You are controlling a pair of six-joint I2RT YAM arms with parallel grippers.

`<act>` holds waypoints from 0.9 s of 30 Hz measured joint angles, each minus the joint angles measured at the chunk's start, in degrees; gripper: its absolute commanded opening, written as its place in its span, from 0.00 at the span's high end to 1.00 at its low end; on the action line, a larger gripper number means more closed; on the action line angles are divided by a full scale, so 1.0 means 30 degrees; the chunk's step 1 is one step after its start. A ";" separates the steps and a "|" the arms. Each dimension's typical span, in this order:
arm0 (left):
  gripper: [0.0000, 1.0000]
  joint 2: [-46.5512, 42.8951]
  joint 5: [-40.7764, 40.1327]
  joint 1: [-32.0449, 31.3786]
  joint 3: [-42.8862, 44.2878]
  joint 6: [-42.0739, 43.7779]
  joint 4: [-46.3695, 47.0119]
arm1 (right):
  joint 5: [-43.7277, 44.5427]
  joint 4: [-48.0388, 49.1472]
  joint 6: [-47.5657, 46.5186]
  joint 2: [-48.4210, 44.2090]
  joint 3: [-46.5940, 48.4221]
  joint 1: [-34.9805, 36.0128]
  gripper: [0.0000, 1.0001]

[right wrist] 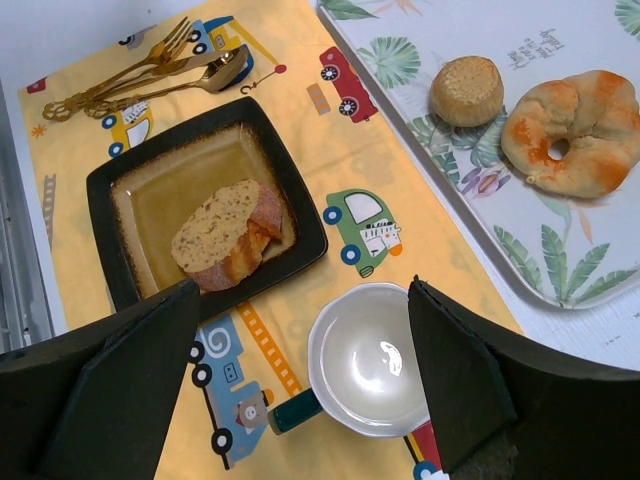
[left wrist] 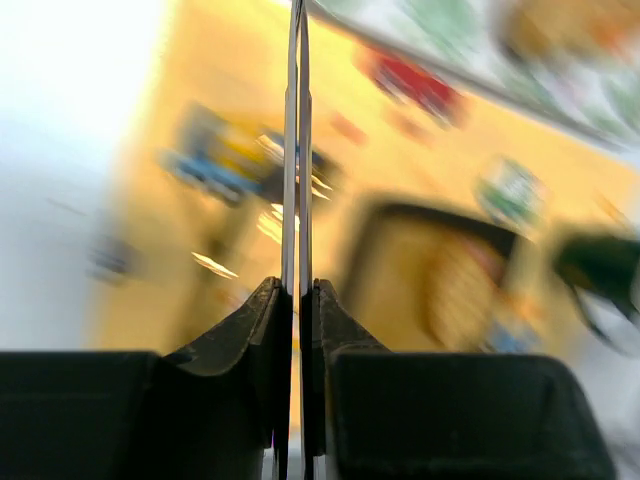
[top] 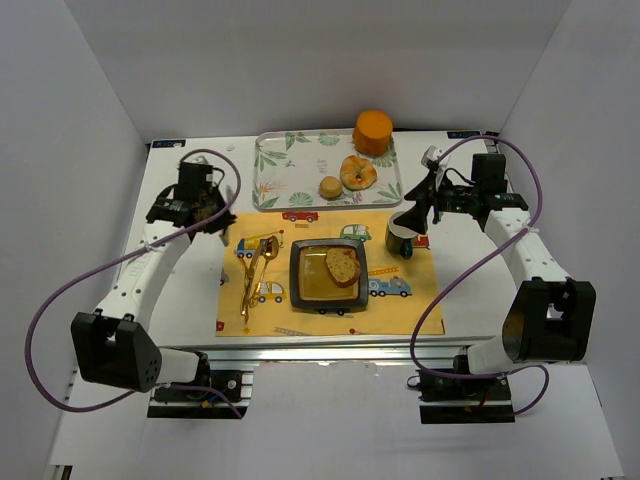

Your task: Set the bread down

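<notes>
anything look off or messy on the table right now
Nothing spilled or broken. The bread sits off-centre in the black plate, seemingly tilted against its inner wall rather than flat. The gold cutlery lies bunched and crossing, not side by side.

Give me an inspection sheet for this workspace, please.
Surface: white table with a yellow vehicle-print placemat.
Job's things: bread lies on the dark square plate.
Clutter: gold cutlery, empty cup, tray holding a bagel and a bun, orange item at its far corner.
Grippers: left gripper shut on a thin metal utensil; right gripper open, empty, near the cup.
Cables: a purple cable loops from each arm.
Surroundings: white walls.
</notes>
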 measured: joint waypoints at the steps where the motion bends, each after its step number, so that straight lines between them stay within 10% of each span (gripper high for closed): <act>1: 0.88 0.0095 -0.0889 0.0801 -0.0328 0.1078 0.0597 | -0.0007 -0.0007 -0.0029 0.0000 0.0000 0.0000 0.12; 9: 0.79 0.0459 -0.3140 0.3089 -0.7373 1.0805 0.8357 | 0.0313 -0.0430 -0.0568 0.0000 0.0015 0.0000 0.12; 16: 0.69 0.1683 -0.1800 0.5297 -1.0171 1.3296 1.3318 | 0.1035 -0.0539 -0.0670 -0.0015 0.0036 0.0000 0.11; 20: 0.23 0.2929 -0.1260 0.6528 -1.0564 1.3376 1.4877 | 0.1996 -0.0481 0.0036 -0.0146 0.0036 0.0007 0.11; 27: 0.02 0.3271 -0.0634 0.7169 -1.1431 1.2641 1.5628 | 0.5785 0.0328 0.2412 -0.0474 0.0044 0.0364 0.11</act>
